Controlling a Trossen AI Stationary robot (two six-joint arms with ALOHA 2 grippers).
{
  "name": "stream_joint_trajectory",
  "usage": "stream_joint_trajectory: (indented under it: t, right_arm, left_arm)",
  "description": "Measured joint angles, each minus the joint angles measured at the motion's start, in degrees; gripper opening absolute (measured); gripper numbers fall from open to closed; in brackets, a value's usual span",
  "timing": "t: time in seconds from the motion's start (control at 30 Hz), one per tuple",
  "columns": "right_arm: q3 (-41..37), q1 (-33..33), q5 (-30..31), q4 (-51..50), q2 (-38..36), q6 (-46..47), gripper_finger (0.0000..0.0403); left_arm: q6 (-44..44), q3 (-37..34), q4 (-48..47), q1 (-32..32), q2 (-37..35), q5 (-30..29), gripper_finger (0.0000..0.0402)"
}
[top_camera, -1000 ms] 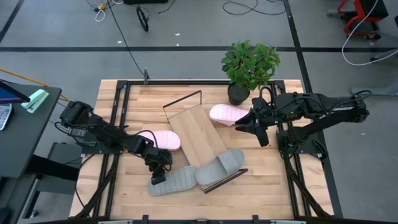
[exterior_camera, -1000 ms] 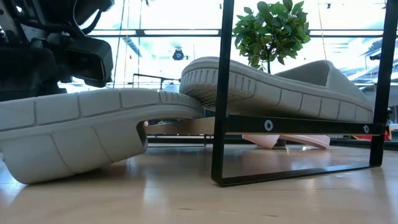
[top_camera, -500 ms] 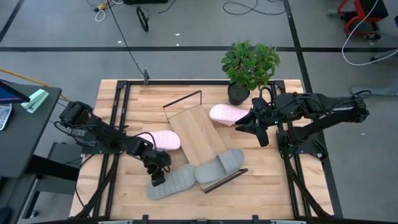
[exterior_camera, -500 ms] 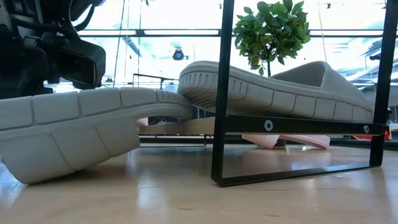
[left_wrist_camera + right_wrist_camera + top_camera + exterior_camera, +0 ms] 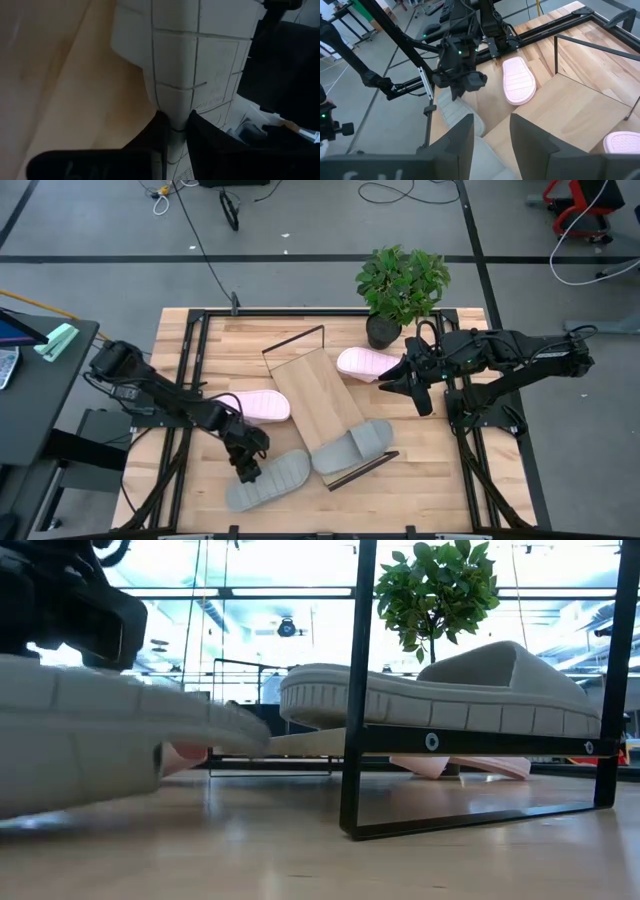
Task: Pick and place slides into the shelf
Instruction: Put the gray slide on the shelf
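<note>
My left hand (image 5: pixel 248 467) is clamped narrow on the edge of a grey slide (image 5: pixel 268 480); the left wrist view shows my fingers (image 5: pixel 165 142) pinching its ridged sole. Change since a second ago: this slide has been pulled off the shelf (image 5: pixel 322 405) corner toward the bench (image 5: pixel 420 470) front edge, and in the low view it no longer overlaps the other grey slide (image 5: pixel 450 690). That second grey one has settled flatter on the shelf's near end, beside the wire frame (image 5: pixel 356 690). One pink slide (image 5: pixel 258 404) lies on the bench just left of the shelf, the other pink slide (image 5: pixel 366 364) just right of it, near the plant (image 5: pixel 402 285). My right hand (image 5: pixel 400 383) hovers near that pink one, fingers partly apart, holding nothing. Means: one of four looks placed; the grey one is freed, but I judge it needs lifting and realigning onto the board.
</note>
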Motion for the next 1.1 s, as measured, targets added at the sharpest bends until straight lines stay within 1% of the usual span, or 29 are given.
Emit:
stream_joint_trajectory:
  t: [0.2,0.3,0.4,0.5,0.6,0.7,0.8,0.9,0.97,1.1]
  right_arm:
    - [0.0,0.0,0.0,0.0,0.0,-0.3,0.0131]
    - [0.0,0.0,0.0,0.0,0.0,-0.4,0.0131]
    - [0.0,0.0,0.0,0.0,0.0,-0.5,0.0131]
    - [0.0,0.0,0.0,0.1,0.0,-1.0,0.0131]
    - [0.0,0.0,0.0,0.1,0.0,-1.1,0.0131]
    - [0.0,0.0,0.0,0.1,0.0,-1.3,0.0131]
    - [0.0,0.0,0.0,0.2,0.0,-1.3,0.0131]
    - [0.0,0.0,0.0,0.2,0.0,-1.3,0.0131]
    - [0.0,0.0,0.0,0.2,0.0,-1.3,0.0131]
    - [0.0,0.0,0.0,0.9,0.0,-1.4,0.0131]
  left_arm:
    - [-4.7,0.0,0.0,-2.6,-4.0,-0.9,0.0048]
    - [-7.1,0.8,-1.5,-3.8,-6.9,-2.5,0.0048]
    - [-6.5,4.6,-9.1,-4.7,-9.5,-5.3,0.0048]
    - [-2.2,12.0,-23.6,-4.7,-10.2,-9.8,0.0048]
    - [2.4,22.0,-40.5,-4.5,-9.8,-17.8,0.0046]
    - [4.8,32.3,-54.7,-4.0,-8.3,-28.1,0.0046]
    - [4.9,41.9,-66.6,-3.9,-6.7,-39.3,0.0046]
    - [5.0,49.8,-76.9,-3.9,-3.8,-48.5,0.0046]
    - [6.2,54.1,-82.1,-3.6,-1.3,-53.7,0.0046]
    - [13.4,58.4,-81.9,-2.1,3.7,-60.4,0.0046]
